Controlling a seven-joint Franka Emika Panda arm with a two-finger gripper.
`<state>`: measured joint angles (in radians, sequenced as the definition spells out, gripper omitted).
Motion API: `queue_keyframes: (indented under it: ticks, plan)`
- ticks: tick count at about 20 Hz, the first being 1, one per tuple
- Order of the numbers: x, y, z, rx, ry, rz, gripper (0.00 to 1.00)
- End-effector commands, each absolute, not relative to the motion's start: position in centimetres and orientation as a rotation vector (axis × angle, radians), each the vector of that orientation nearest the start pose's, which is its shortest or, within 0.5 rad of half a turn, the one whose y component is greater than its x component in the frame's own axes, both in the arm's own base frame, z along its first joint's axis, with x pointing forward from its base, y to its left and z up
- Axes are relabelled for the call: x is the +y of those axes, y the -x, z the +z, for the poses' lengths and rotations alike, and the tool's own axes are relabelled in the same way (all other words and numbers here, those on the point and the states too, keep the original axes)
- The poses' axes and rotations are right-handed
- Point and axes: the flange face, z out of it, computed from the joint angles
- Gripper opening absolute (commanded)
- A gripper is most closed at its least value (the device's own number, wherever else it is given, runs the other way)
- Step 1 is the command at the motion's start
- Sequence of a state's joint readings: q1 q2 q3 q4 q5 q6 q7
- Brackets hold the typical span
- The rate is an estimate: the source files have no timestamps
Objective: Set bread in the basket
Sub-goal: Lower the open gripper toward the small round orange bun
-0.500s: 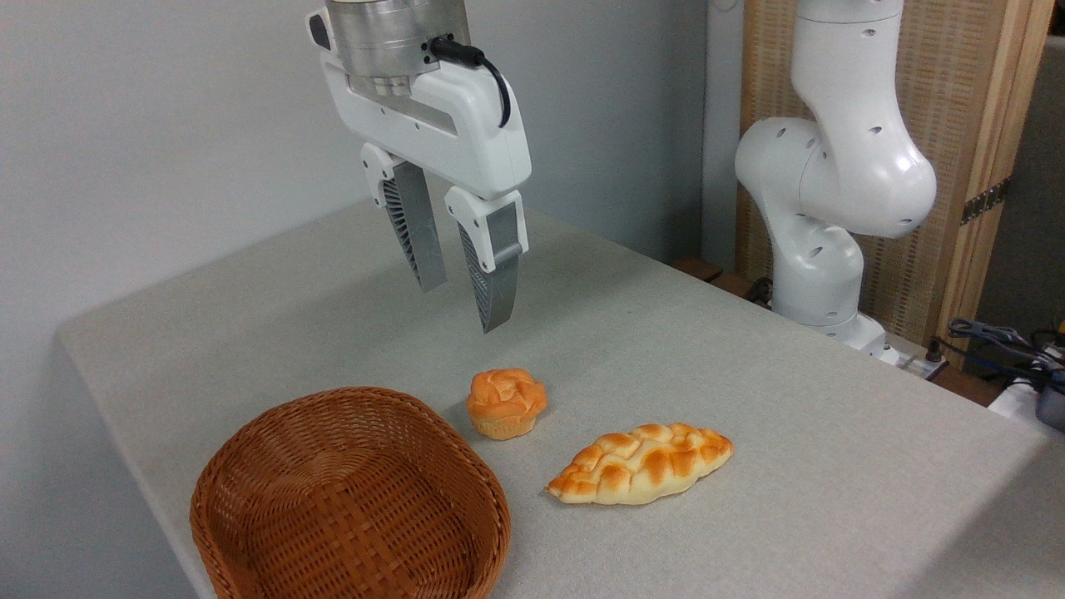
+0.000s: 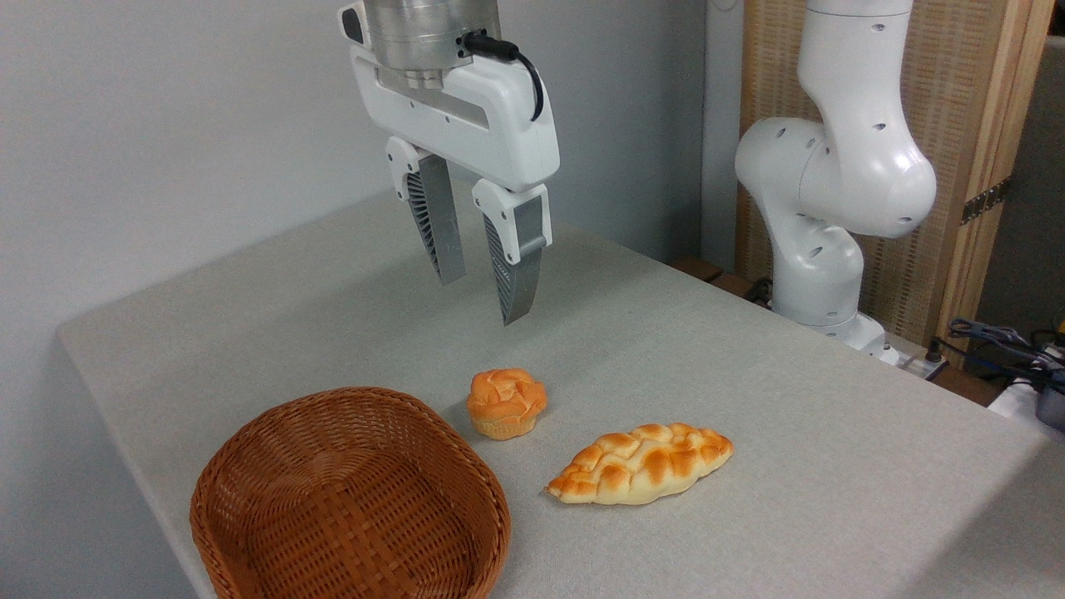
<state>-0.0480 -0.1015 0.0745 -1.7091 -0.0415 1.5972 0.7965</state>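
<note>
A small round orange-brown bun with a knotted, swirled top sat upright on the pale grey cloth-covered table, just to the right of the far corner of a wide, shallow reddish-brown woven wicker basket, near its rim but apart from it. The basket, at the near left of the table, held nothing. A longer braided golden loaf with pointed ends lay on the cloth to the near right of the bun, close to it but not touching.

Above and slightly beyond the bun, the white two-finger gripper of the robot arm hung in the air with its ribbed grey fingers pointing down and spread apart, grasping nothing, its tips well clear of the bun and the table. A black cable looped from the silver wrist onto the gripper's body. The arm's white base and joints stood at the far right, in front of a light wooden slatted panel.
</note>
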Motion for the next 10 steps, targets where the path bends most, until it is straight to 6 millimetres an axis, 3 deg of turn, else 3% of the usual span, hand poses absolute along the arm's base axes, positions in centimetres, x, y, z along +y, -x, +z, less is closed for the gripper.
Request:
queue_keyframes:
  ticks: [1, 6, 10]
  plan:
    - [0.1, -51.6, 60.1, 1.204, 2.971, -0.021, 1.00]
    - [-2.9, -47.2, 55.6, 1.270, 2.916, -0.095, 1.00]
    - [-5.6, -46.4, 50.7, 1.335, 2.875, -0.078, 1.00]
